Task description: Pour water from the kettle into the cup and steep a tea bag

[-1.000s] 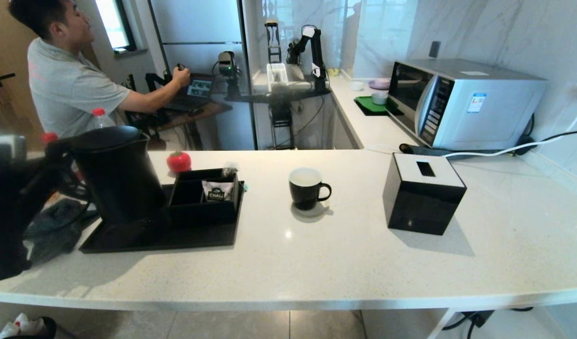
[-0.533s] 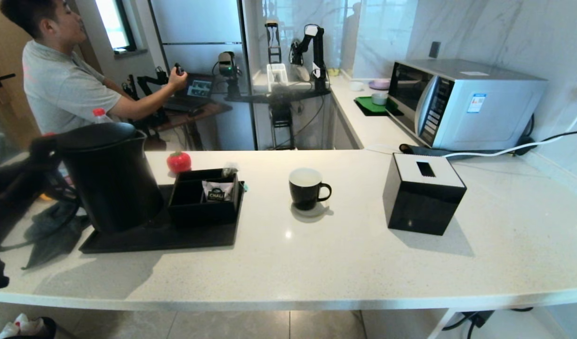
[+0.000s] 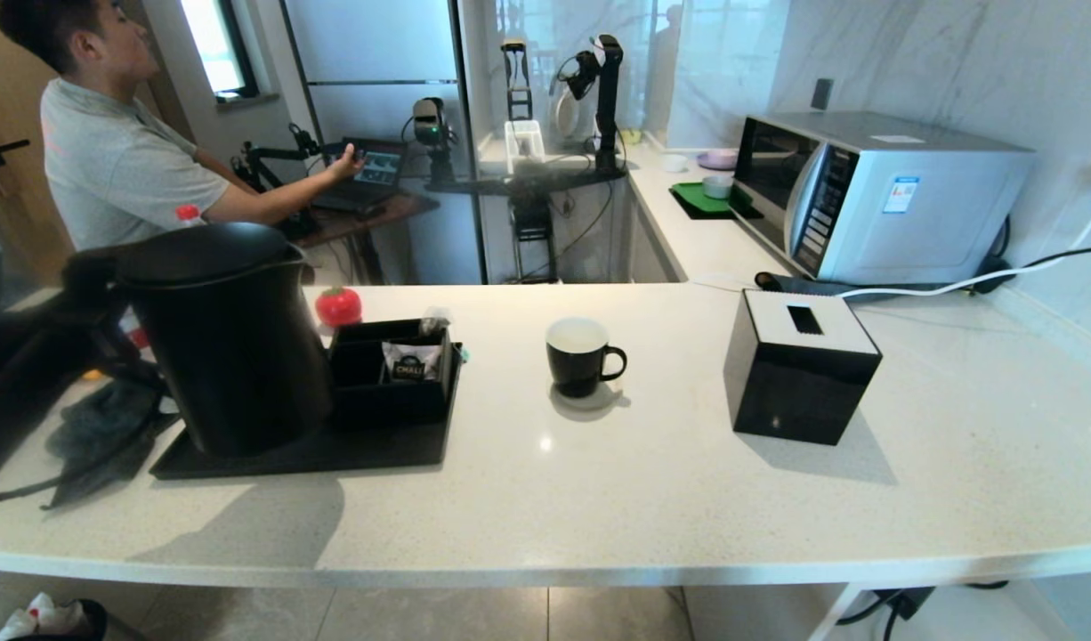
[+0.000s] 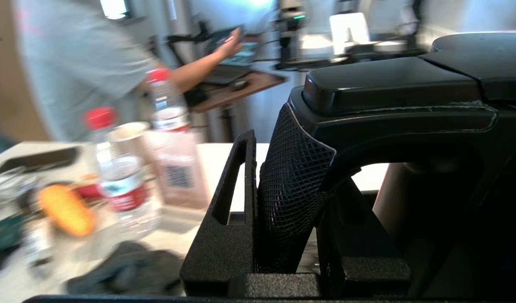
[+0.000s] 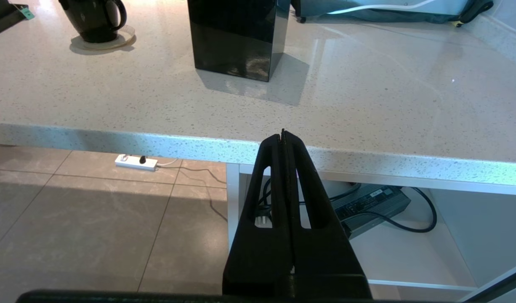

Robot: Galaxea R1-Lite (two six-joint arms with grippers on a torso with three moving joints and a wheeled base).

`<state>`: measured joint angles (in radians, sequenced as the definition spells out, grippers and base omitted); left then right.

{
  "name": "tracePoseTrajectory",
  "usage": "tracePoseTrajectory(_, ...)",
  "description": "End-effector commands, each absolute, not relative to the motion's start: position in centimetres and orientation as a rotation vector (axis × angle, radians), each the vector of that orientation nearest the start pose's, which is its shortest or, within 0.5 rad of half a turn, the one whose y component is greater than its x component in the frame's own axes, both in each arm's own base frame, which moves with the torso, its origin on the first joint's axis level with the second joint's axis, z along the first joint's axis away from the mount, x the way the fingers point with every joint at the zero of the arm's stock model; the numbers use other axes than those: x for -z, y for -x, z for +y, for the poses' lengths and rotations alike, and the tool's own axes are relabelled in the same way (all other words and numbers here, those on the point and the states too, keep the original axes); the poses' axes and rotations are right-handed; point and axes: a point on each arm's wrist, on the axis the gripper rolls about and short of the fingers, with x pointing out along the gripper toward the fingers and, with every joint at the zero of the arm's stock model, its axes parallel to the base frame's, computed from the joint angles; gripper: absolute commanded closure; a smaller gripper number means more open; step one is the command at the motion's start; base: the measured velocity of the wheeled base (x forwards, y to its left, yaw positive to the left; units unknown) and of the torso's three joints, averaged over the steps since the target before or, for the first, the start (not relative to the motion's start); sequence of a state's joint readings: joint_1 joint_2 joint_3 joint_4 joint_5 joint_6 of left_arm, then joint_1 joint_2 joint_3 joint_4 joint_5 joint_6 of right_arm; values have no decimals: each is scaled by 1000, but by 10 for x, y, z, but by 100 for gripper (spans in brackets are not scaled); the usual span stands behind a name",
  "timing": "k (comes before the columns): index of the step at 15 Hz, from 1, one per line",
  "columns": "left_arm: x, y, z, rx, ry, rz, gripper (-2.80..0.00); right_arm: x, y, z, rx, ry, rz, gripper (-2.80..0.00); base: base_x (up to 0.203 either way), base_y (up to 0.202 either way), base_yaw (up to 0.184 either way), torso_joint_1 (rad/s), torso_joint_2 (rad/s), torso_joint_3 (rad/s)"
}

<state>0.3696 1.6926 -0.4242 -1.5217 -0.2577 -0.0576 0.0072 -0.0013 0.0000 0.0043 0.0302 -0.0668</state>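
My left gripper is shut on the loop handle of the tall matte-black kettle, holding it upright just above the black tray at the counter's left. In the head view the left gripper is at the kettle's left side. To the kettle's right the black cup stands on a coaster mid-counter, white inside showing; the right wrist view also has the cup. A small greyish tea bag lies on the organiser's back rim, its teal tag beside the tray. My right gripper hangs shut and empty in front of and higher than the counter's front edge.
A black organiser with a CHALI sachet sits on the tray, a red round object behind it. A black tissue box stands right of the cup, a microwave at the back right. Red-capped bottles and a dark cloth crowd the left end.
The kettle has risen off the tray in my left gripper and drifted slightly right and nearer to me. Its shadow on the counter has grown. The right arm has not moved.
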Motion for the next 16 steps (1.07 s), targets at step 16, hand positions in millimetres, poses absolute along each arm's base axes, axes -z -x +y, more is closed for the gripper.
tracePoseTrajectory(16,-225,-273,-28,50,-45,-263,0,-75,23,1,-38,67,3,0,0,0,0,0,0,0)
